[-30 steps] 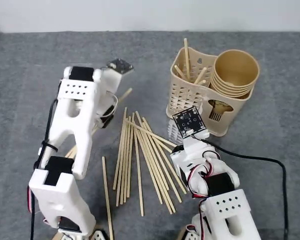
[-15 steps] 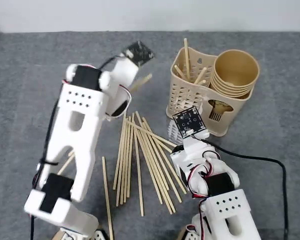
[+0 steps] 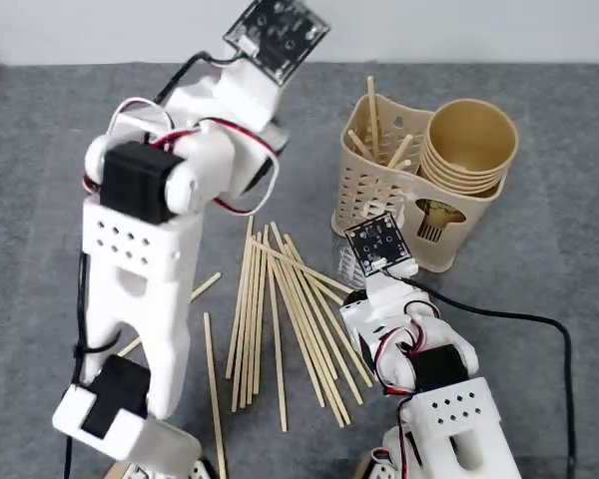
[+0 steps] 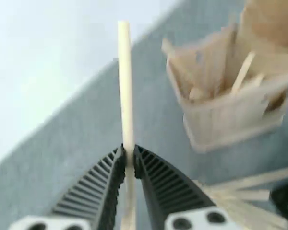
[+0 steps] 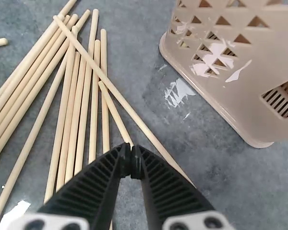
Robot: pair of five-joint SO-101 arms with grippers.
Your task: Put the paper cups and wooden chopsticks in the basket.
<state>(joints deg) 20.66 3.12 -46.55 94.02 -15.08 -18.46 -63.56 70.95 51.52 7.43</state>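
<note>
The left arm (image 3: 140,259) has swung up off the grey table (image 3: 50,180) and toward its far edge within the last second; the left gripper (image 4: 127,152) is clenched on one chopstick (image 4: 125,81), now aloft near the basket (image 3: 379,195) at the far right; the paper cups (image 3: 471,150) sit nested inside it; the loose chopsticks (image 3: 280,319) lie mid-table, where the right gripper (image 5: 130,154) rests, pinched together on nothing; I judge many trips remain.
</note>
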